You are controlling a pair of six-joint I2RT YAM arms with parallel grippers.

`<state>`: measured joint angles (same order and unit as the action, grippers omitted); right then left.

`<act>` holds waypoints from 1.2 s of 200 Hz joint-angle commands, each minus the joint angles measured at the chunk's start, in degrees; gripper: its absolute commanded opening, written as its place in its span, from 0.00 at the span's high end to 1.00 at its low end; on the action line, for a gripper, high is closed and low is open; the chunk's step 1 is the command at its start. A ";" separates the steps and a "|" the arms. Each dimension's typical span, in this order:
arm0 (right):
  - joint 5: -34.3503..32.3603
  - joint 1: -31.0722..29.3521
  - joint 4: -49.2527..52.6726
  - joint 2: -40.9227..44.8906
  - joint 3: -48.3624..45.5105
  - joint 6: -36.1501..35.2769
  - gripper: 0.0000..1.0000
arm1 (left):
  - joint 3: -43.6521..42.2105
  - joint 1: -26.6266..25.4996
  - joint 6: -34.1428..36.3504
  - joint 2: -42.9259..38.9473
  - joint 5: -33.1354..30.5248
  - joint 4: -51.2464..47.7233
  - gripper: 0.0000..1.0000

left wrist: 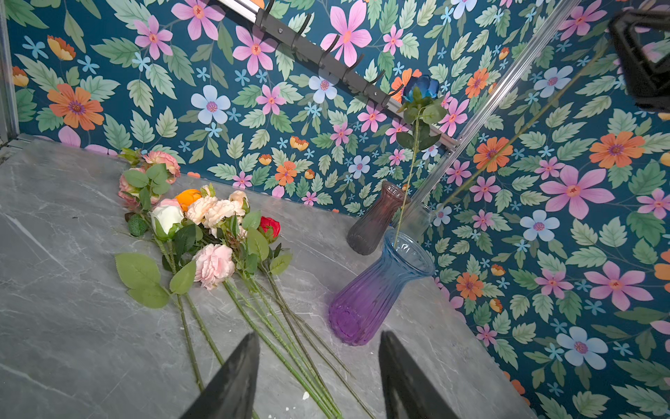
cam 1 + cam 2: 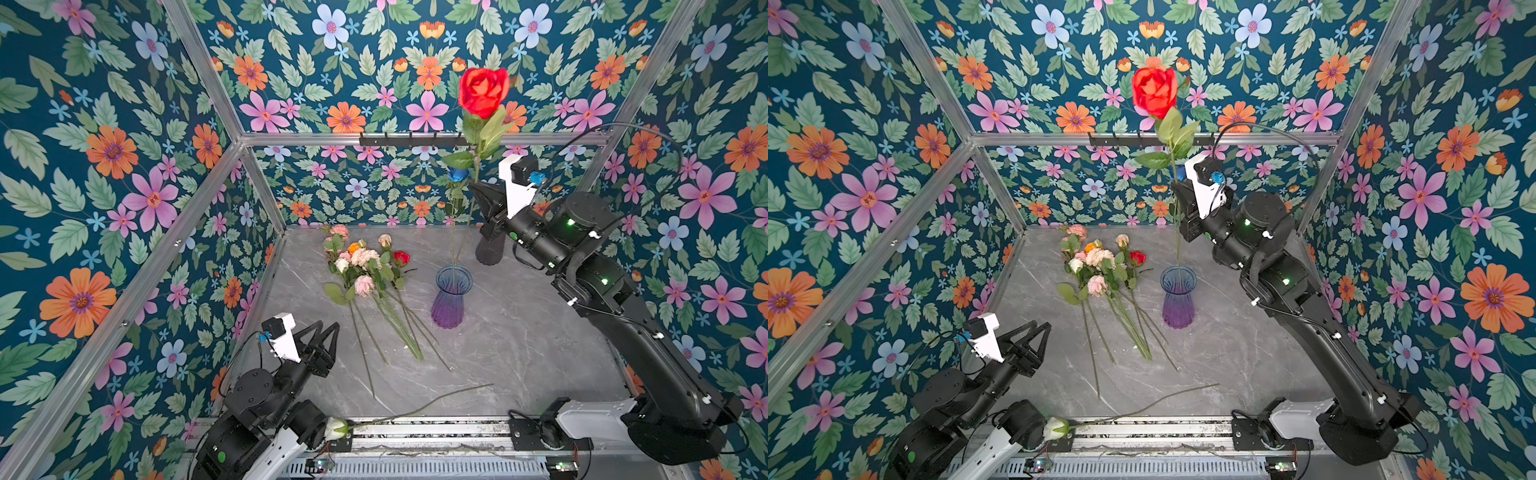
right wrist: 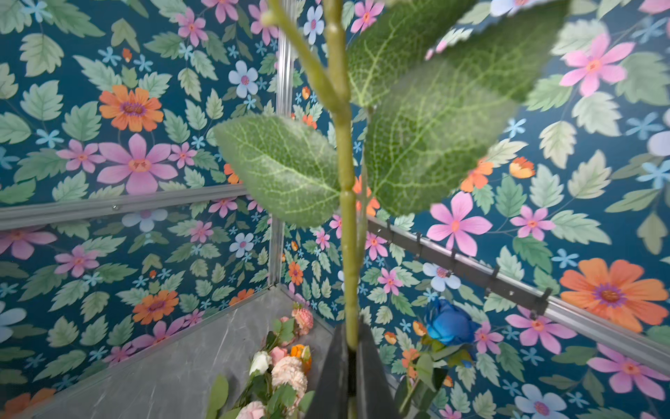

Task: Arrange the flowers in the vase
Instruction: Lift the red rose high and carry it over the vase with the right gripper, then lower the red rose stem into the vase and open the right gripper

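In both top views the right gripper is pinched on a red rose of fabric with a long green stem. It holds the flower upright, high above the ribbed glass vase, which is blue at the mouth and purple at the foot. The stem below the grip is long and thin, so its foot could sway and catch the rim. A hard nudge might tip so tall and narrow a vase. I cannot tell whether that foot has entered the mouth. A blue rose of fabric already stands in the vase and could snag the newcomer's leaves. In a top view the loose flowers, with pink, cream, white, orange and red heads, lie just beside the vase. One white rose lies well apart from it on the front rail, awkward to reach.

In the left wrist view the left gripper hangs well away from the vase, jaws apart and empty. The loose stems cross one another, so lifting one may drag others against the vase. A dark smoky glass vase stands just behind it.

In the right wrist view the jaws are closed tight on the green stem. Broad veined leaves fill the picture and the vase is out of sight, so this camera gives no check on the aim. The head looks heavy, and the stem might twist in the grip.
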<state>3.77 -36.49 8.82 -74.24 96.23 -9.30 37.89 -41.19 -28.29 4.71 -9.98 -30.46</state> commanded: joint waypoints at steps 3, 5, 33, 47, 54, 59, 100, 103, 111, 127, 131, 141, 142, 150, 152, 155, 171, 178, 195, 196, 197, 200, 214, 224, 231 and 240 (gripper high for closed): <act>1.08 0.03 -4.10 0.01 -5.95 2.51 1.00 | 0.06 0.06 0.17 -0.13 -0.02 1.28 0.45; 0.83 0.08 -4.41 0.05 -6.73 2.42 1.00 | 0.03 0.06 0.12 -0.09 0.05 1.28 0.45; -1.64 0.39 -8.60 0.27 -16.35 1.84 1.00 | -0.01 0.06 0.17 0.02 0.28 1.37 0.45; -2.13 0.46 -8.90 -0.18 -18.80 2.08 1.00 | -0.05 0.06 0.17 0.20 0.34 1.37 0.45; -2.38 0.75 -8.71 -0.57 -19.55 2.58 1.00 | -0.01 0.06 0.17 0.38 0.33 1.37 0.45; -2.34 1.08 -8.06 -0.87 -19.75 2.97 1.00 | -0.01 0.08 0.17 0.38 0.35 1.37 0.45; -3.32 1.95 -4.33 1.48 -20.26 4.16 0.33 | -0.01 0.06 0.08 0.21 0.40 1.28 0.44; -3.28 1.95 -3.98 1.82 -20.19 4.21 0.32 | -0.01 0.06 0.08 0.23 0.39 1.28 0.45; -2.67 1.96 -2.37 3.22 -20.07 4.45 0.31 | -0.01 0.06 0.08 0.17 0.33 1.32 0.44; 0.20 1.96 2.80 6.63 -19.96 4.73 0.31 | -0.01 0.06 0.08 0.08 0.24 1.28 0.44; 1.24 1.95 4.19 7.54 -20.06 4.92 0.31 | -0.01 0.06 0.08 0.04 0.27 1.28 0.44; 4.28 2.00 7.61 9.95 -20.69 4.87 0.33 | -0.01 0.06 0.08 0.06 0.31 1.28 0.44; 4.28 2.00 7.61 9.95 -20.69 4.87 0.33 | -0.01 0.06 0.08 0.05 0.31 1.28 0.44; 9.17 1.85 10.00 11.89 -21.88 3.94 0.35 | -0.01 0.06 0.08 0.04 0.25 1.28 0.44; 10.27 1.79 10.39 12.18 -22.18 3.63 0.35 | -0.01 0.06 0.08 0.04 0.29 1.28 0.44; 11.75 1.40 11.46 13.00 -22.74 3.00 0.35 | -0.01 0.07 0.08 0.07 0.23 1.34 0.44; 16.06 -3.82 17.28 15.48 -25.73 -3.10 0.36 | -0.03 0.07 0.16 0.30 0.06 1.37 0.44; 14.03 -8.36 19.59 15.84 -27.66 -5.61 0.35 | -0.03 0.06 0.17 0.46 0.13 1.37 0.44; 12.70 -15.89 22.03 14.05 -31.50 -5.79 0.37 | 0.04 0.06 0.25 0.96 0.34 1.37 0.44; 12.70 -15.89 22.03 14.05 -31.50 -5.79 0.37 | 0.06 0.06 0.25 0.98 0.33 1.37 0.44; 12.77 -16.20 22.08 13.87 -31.61 -5.59 0.37 | 0.07 0.06 0.25 1.03 0.36 1.37 0.44; 13.13 -17.23 22.10 12.97 -32.60 -4.87 0.38 | 0.08 0.06 0.26 1.08 0.29 1.37 0.44; 14.54 -21.06 20.55 10.04 -36.05 -2.40 0.44 | 0.17 0.07 0.21 1.10 0.38 1.20 0.44; 14.86 -24.04 17.52 7.70 -38.97 -0.33 0.45 | 0.07 0.06 0.09 0.81 0.36 1.19 0.44; 15.37 -26.08 14.98 6.13 -40.95 0.90 0.45 | 0.00 0.06 -0.02 0.58 0.30 1.23 0.44; 15.84 -29.03 11.64 3.35 -42.77 2.37 0.48 | -0.01 0.06 -0.01 0.25 0.13 1.28 0.44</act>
<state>16.93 -60.25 26.37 -66.59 57.49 -11.11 37.89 -41.19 -28.29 5.58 -9.54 -30.46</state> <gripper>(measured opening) 0.549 0.555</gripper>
